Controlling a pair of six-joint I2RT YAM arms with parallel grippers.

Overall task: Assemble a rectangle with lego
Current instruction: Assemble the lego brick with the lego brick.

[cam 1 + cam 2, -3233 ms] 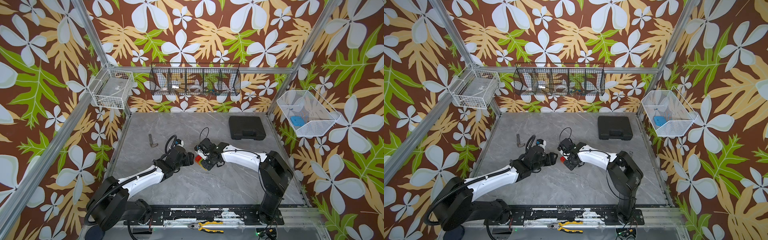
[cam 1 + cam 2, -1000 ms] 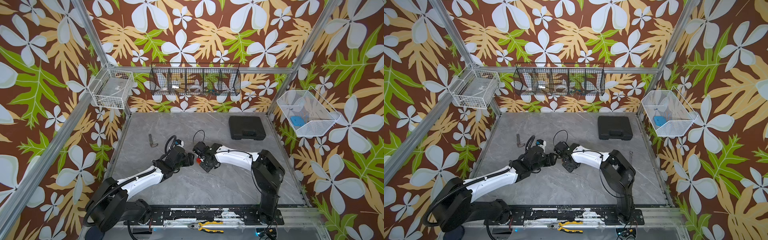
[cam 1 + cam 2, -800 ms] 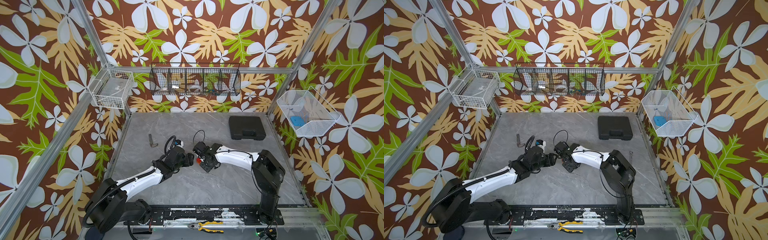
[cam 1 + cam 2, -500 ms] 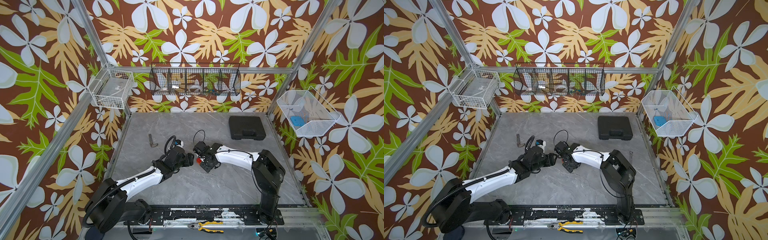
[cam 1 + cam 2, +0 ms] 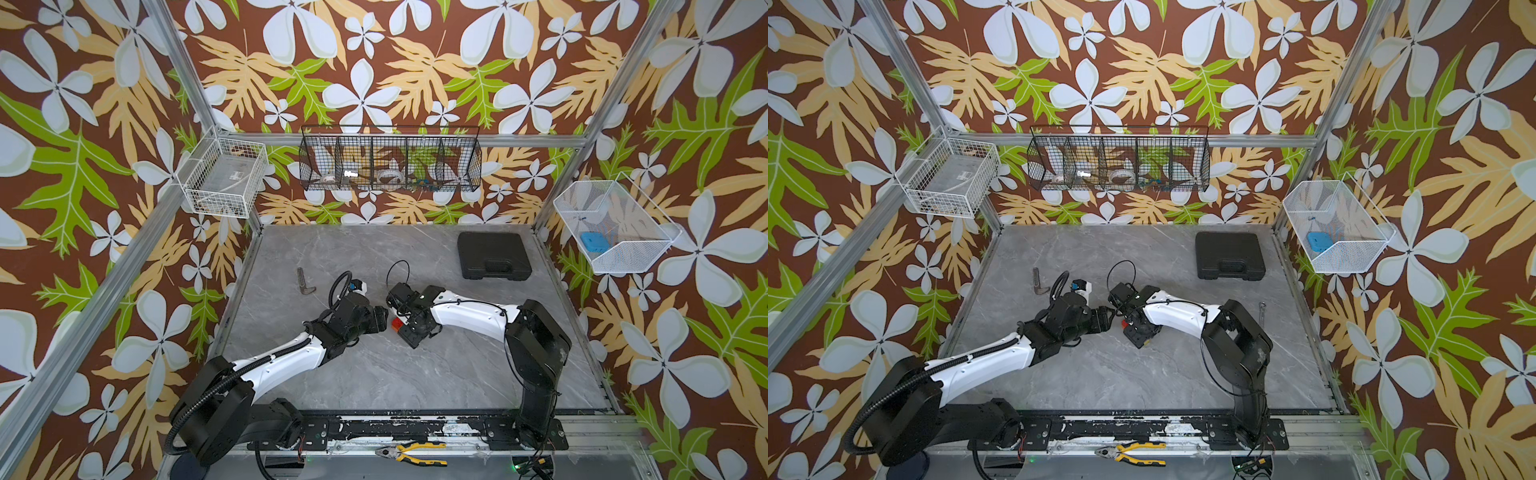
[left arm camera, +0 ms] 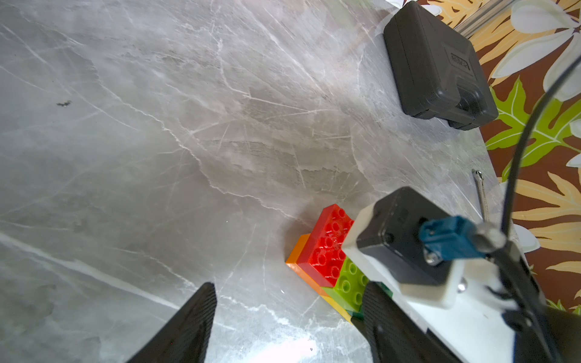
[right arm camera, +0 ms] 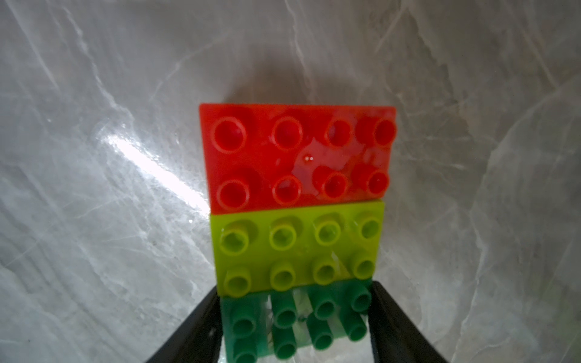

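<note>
- Lego rectangle (image 7: pixel 295 195) lies flat on the grey table (image 6: pixel 157 125), near its middle and well apart from the black case (image 6: pixel 437 63).
- Red brick (image 7: pixel 298 157), lime brick (image 7: pixel 298 248) and dark green brick (image 7: pixel 298 317) sit side by side, studs up, over an orange and yellow layer (image 6: pixel 297 251).
- Right gripper (image 7: pixel 295 289) straddles the dark green end, one finger close at each short side; I cannot tell whether they press it or stand just clear.
- Left gripper (image 6: pixel 289 287) has its fingers spread over bare table, holding nothing, just beside the rectangle.
</note>
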